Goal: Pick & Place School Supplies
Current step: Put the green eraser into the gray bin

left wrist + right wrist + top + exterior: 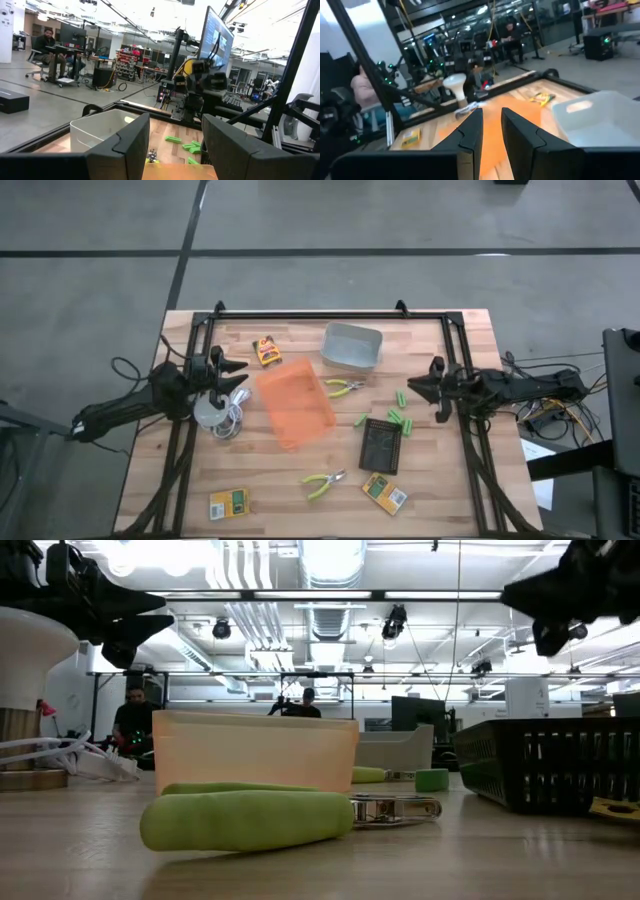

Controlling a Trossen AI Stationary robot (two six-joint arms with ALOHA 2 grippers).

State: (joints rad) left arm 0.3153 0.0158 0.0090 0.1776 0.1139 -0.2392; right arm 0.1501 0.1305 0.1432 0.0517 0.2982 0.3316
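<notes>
School supplies lie spread over the wooden table. One pair of green-handled pliers [345, 387] rests beside the orange bin [295, 402], and another pair [322, 483] lies nearer the front edge. Several lime-green plastic pieces lie flat right of centre. A yellow, red and black box lies at the far side [267, 350], and yellow-and-green ones at the front left [229, 503] and the front right [385, 492]. My left gripper [243, 375] hovers open at the table's left, holding nothing. My right gripper [410, 387] hovers at the right with its fingers a little apart, also holding nothing.
A grey bin [352, 347] stands at the far side. A black mesh basket [381, 445] stands among the green plastic pieces. A white round thing with a coiled cable [212, 412] sits under the left arm. A black frame [310, 314] rims the table. People sit in the room beyond.
</notes>
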